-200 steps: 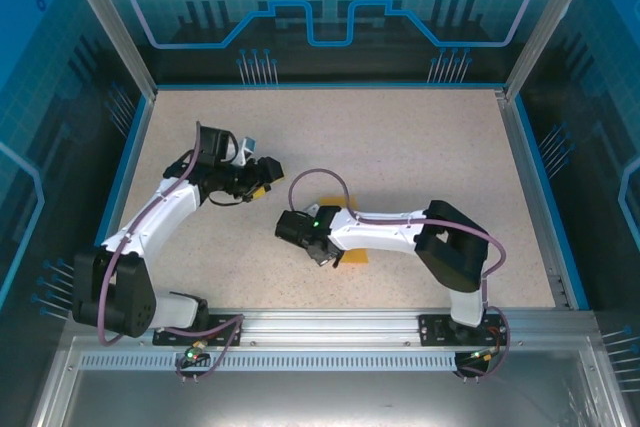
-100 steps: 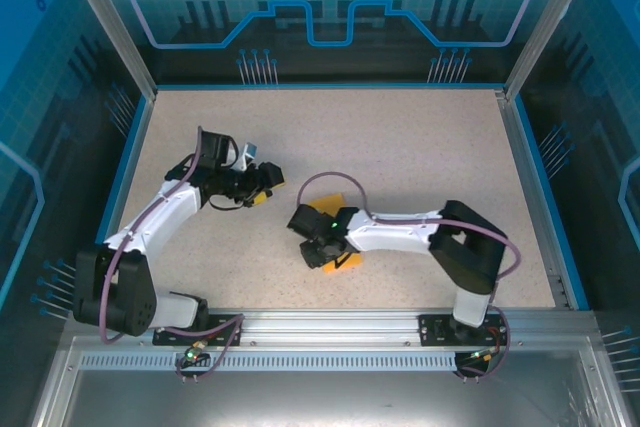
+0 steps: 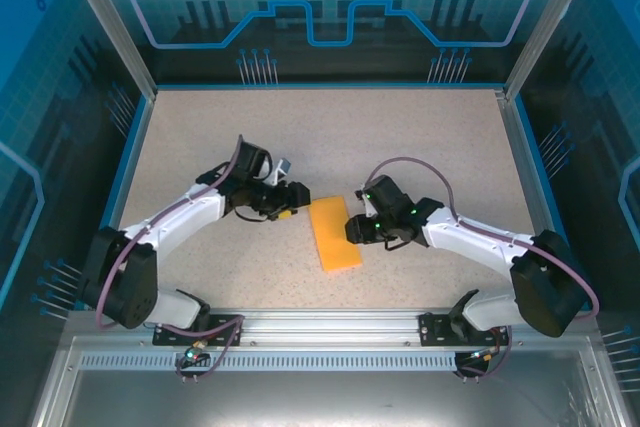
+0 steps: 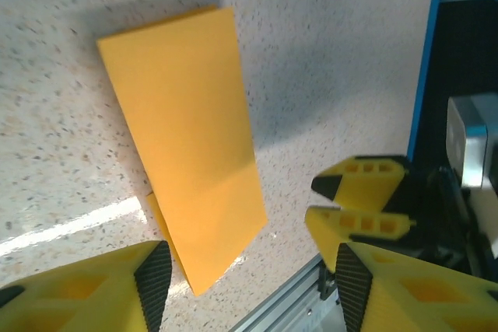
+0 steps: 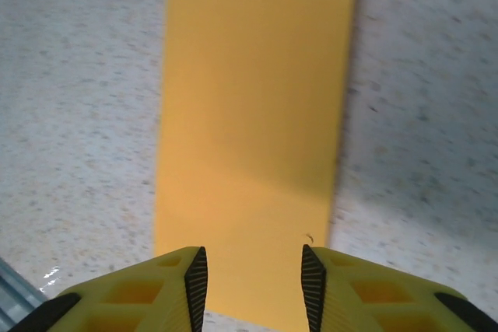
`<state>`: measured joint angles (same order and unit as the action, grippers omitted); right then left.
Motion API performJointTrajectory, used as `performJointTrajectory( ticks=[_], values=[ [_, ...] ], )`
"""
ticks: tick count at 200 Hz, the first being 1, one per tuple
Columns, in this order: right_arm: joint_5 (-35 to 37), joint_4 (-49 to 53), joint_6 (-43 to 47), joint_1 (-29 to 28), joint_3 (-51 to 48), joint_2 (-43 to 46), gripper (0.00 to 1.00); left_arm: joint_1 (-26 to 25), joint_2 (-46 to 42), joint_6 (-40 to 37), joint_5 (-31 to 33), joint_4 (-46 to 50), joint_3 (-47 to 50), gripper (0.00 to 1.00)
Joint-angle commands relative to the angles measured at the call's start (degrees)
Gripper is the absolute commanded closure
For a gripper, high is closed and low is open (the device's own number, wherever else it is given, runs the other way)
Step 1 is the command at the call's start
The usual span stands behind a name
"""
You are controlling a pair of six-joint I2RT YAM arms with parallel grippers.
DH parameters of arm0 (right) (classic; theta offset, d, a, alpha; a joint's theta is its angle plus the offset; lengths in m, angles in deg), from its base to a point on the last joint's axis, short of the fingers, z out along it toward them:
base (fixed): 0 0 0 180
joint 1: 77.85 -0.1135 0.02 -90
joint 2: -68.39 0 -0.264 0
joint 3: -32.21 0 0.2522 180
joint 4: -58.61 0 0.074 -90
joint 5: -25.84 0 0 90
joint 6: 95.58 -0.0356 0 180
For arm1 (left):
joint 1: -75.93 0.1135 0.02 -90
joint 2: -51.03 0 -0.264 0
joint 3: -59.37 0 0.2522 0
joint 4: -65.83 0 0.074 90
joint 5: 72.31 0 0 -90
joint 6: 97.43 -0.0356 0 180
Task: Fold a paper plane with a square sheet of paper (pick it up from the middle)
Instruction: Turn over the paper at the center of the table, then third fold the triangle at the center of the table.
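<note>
The sheet of paper point(image 3: 335, 235) is seen folded into a narrow strip and laid flat on the speckled table point(image 3: 420, 137). The left gripper point(image 3: 291, 201) is held just beside the paper's far left corner, its jaws spread with nothing between them. The right gripper point(image 3: 352, 230) is held just beside the paper's right edge, jaws parted and empty. From the right wrist, the paper is seen lying flat beyond the fingertips point(image 5: 196, 274).
</note>
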<state>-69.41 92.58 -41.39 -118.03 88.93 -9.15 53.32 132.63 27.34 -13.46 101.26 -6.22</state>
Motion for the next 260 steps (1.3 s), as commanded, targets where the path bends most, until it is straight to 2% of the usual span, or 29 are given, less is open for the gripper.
performJointTrajectory(
  ticks=[1, 36, 72, 98, 201, 260],
  values=[
    [-4.28, 0.20, 1.08, 1.79, -2.30, 1.64, 0.59, -3.20, 4.08, 0.39, 3.79, -0.51, -3.01, 0.41],
    [-6.74, -3.09, -0.46, 4.79, -6.18, 2.54, 0.57, -7.34, 9.39, -0.40, 7.14, -0.61, -5.56, 0.46],
    [-8.25, -4.47, -1.61, 5.97, -8.04, 2.64, 0.56, -9.55, 13.54, -2.33, 12.79, 1.78, -7.04, 0.59],
    [-9.09, -5.09, -2.28, 6.66, -9.24, 2.82, 0.56, -10.13, 15.98, -3.61, 15.91, 2.42, -7.52, 0.65],
    [-15.12, -11.99, -6.19, 6.87, -12.01, -0.12, 0.52, -11.73, 23.33, -7.40, 19.79, 4.96, -9.69, 0.77],
    [-18.29, -14.21, -7.24, 6.72, -12.59, -2.37, 0.51, -11.74, 24.39, -7.87, 19.82, 4.70, -9.43, 0.78]
  ],
)
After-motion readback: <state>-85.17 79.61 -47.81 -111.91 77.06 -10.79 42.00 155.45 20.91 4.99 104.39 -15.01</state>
